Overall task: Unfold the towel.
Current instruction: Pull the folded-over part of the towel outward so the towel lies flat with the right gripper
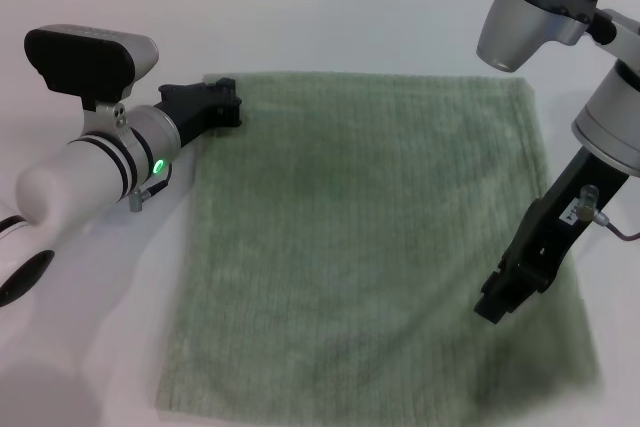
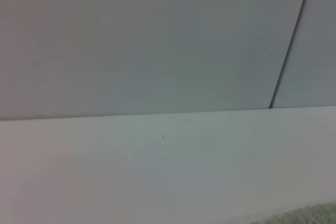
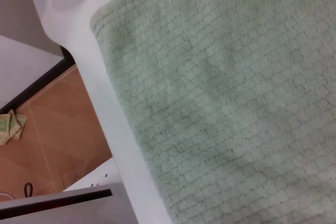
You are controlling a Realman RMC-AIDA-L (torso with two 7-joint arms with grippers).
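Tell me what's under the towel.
The towel lies flat on the white table, which shows all around it. Anything beneath the cloth is covered; no bulge shows.

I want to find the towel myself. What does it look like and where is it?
Look at the white table in front of the robot. Spread flat across its middle lies the towel, with the left tool at its far left corner and the right tool above its right side. It is the only soft, fuzzy, pale green thing there.
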